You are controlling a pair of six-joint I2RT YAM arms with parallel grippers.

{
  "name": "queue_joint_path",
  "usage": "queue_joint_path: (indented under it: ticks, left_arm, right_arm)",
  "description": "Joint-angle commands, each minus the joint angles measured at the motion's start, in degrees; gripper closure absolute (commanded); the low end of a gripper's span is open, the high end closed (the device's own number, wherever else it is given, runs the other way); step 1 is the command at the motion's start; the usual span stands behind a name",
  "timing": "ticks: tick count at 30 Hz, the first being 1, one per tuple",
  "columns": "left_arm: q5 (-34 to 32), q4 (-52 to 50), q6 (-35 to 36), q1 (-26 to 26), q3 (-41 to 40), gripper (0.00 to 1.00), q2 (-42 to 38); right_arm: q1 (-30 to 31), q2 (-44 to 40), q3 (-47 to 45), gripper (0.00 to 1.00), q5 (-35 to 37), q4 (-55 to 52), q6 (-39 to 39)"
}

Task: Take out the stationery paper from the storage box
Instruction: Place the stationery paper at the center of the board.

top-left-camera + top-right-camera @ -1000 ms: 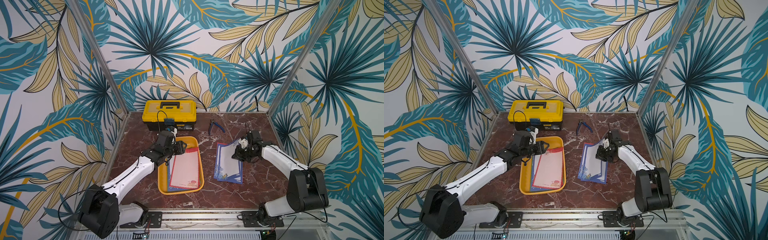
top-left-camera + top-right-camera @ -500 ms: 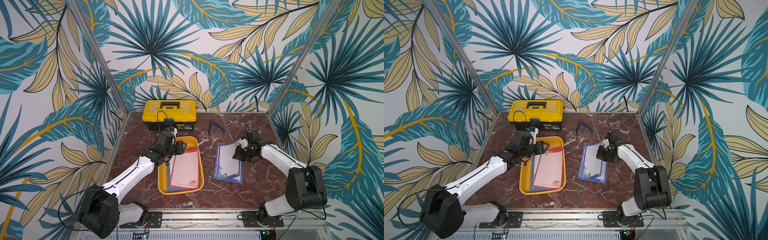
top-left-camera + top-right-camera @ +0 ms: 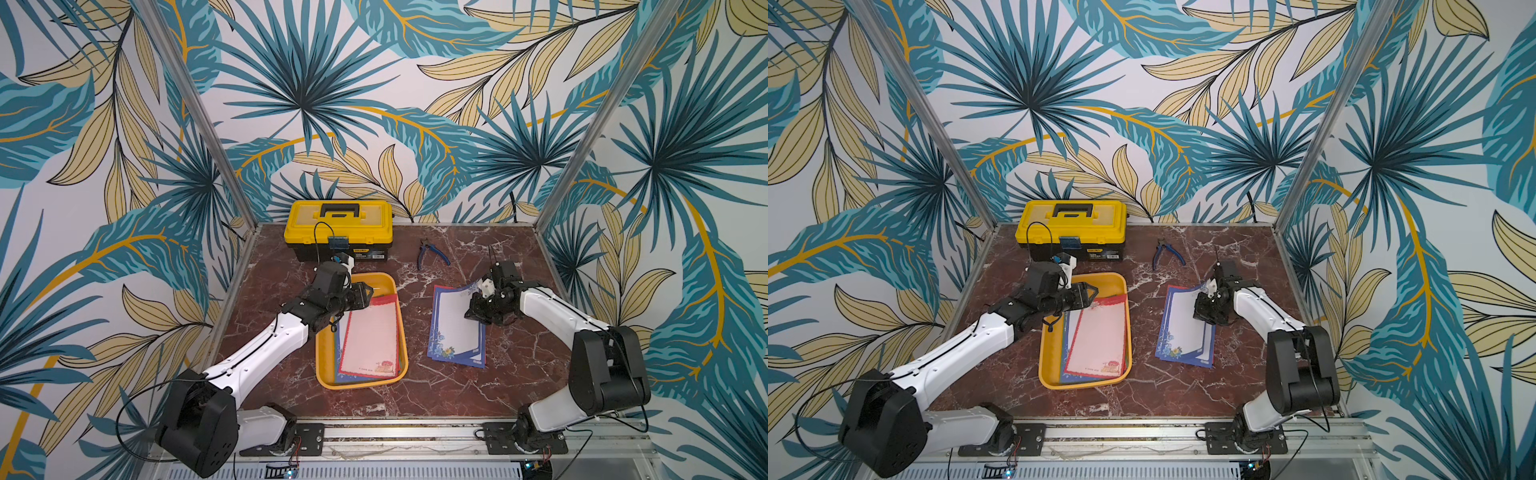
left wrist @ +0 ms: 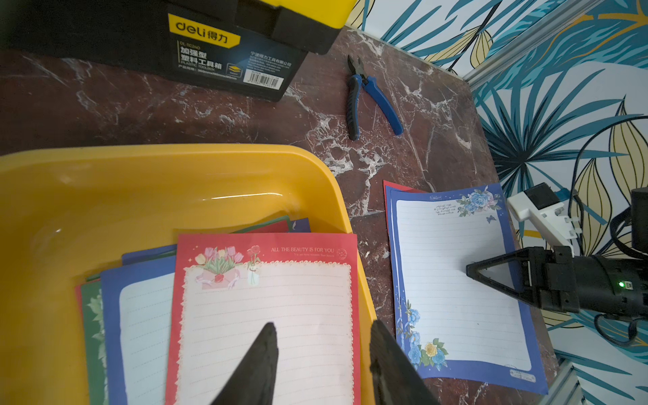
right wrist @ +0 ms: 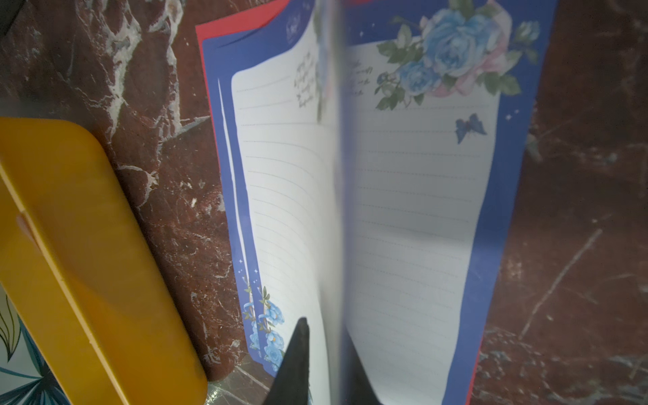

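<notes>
Unloading looks partway done: a few blue floral-bordered letter sheets (image 3: 457, 328) lie on the dark red marble surface (image 3: 419, 399) under the right gripper (image 5: 328, 345). Its jaws stand slightly parted with one sheet's edge upright between them (pinched or loose, I cannot tell). The left gripper (image 4: 322, 326) hangs with jaws apart and empty — directly beneath it the red-bordered letter sheet (image 4: 266, 301) tops the stack in the shallow orange-yellow plastic storage box (image 4: 105, 182). The next move probably calls for lowering, nipping that sheet's edge by the rim and lifting it clear — without dragging the sheets below.
</notes>
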Motion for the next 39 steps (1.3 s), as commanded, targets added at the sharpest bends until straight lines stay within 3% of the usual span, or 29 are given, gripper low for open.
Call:
queue_joint_path:
  ticks: [1, 10, 16, 21, 25, 33, 39]
  left_arm:
    - [-0.11, 0.31, 0.26, 0.38, -0.84, 0.55, -1.31]
    - [0.84, 0.29, 0.53, 0.46, 0.28, 0.55, 0.13]
    - [0.33, 0.32, 0.27, 0.5, -0.23, 0.55, 0.42]
    - [-1.75, -2.44, 1.03, 0.46, 0.23, 0.54, 0.45]
    - [-4.18, -6.46, 1.92, 0.53, 1.64, 0.54, 1.93]
    - [-6.55, -8.94, 2.3, 0.52, 1.06, 0.54, 2.57]
    - [-5.88, -8.91, 1.24, 0.45, 0.49, 0.54, 3.52]
  right_arm:
    - [-0.2, 0.92, 0.04, 0.82, 2.66, -0.24, -0.88]
    - [-0.13, 3.61, 0.63, 0.81, 2.63, 0.46, -1.07]
    - [-0.23, 3.2, 0.09, 0.78, 7.15, 0.61, -0.88]
    - [-0.21, 1.16, -0.18, 0.48, 12.52, 0.05, -0.33]
    - [-0.18, -1.93, 0.28, 0.31, 15.76, -0.88, -0.19]
    - [0.39, -10.91, 1.88, 0.28, 19.68, -4.83, -1.65]
    - [4.1, -15.33, 4.17, 0.28, 20.09, -6.35, -2.74]
